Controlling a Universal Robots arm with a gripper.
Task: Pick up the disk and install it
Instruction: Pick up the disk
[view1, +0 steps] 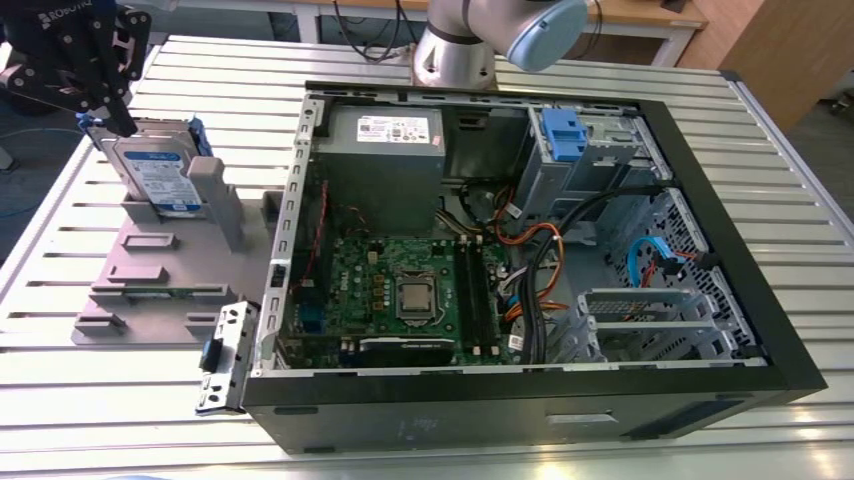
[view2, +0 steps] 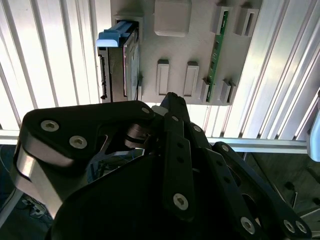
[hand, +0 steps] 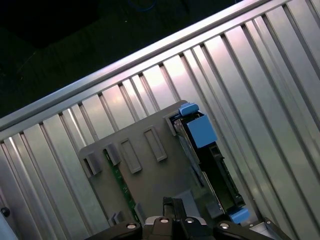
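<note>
The disk (view1: 158, 175), a silver drive with a white-and-blue label and blue rails, stands on edge in a slot of the grey holder (view1: 160, 270) at the exterior view's left. My black gripper (view1: 118, 122) hangs just above and in front of the disk's upper corner with its fingers drawn together and nothing between them. In both wrist views the disk shows edge-on (view2: 127, 65) (hand: 210, 160), and the gripper tip (view2: 172, 96) (hand: 172, 201) sits off to its side over the holder (view2: 200, 45) (hand: 150, 170).
An open computer case (view1: 747, 330) lies on the slatted metal table (view1: 80, 400), with a motherboard (view1: 400, 290), cables and a blue drive bay (view1: 561, 135) at its far corner. A green memory stick (view2: 216, 50) stands in the holder. A metal bracket (view1: 224, 355) leans by the case.
</note>
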